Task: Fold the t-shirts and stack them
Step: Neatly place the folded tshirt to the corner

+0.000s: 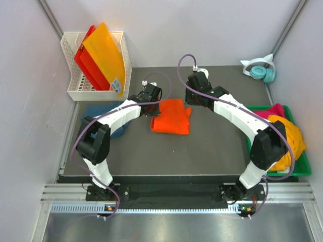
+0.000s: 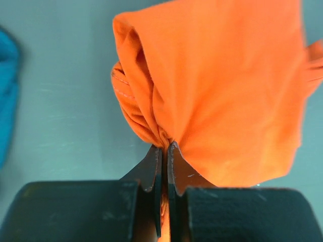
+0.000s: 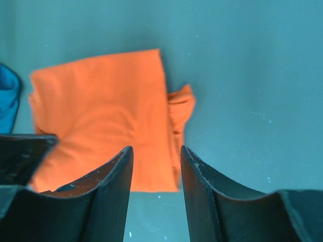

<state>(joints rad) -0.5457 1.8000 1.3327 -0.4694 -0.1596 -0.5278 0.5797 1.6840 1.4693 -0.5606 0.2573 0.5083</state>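
Orange t-shirt (image 1: 171,117) pinched in left tool (image 2: 165,149), right tool (image 3: 156,152) spread

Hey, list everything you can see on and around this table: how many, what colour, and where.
orange t-shirt: one, bright orange, folded, table centre
teal-blue t-shirt: one, left side of the table, partly under the left arm
magenta t-shirt: one, in the green bin
yellow-orange t-shirt: one, same bin, partly behind the right arm
green bin: one, right edge
white basket: one, far left corner
plastic sheets: orange in front, red behind, standing in the basket
headphones: one pair, teal and white, far right corner
table: one, dark grey
left gripper: shut on the orange t-shirt's edge
right gripper: open, empty, above the table
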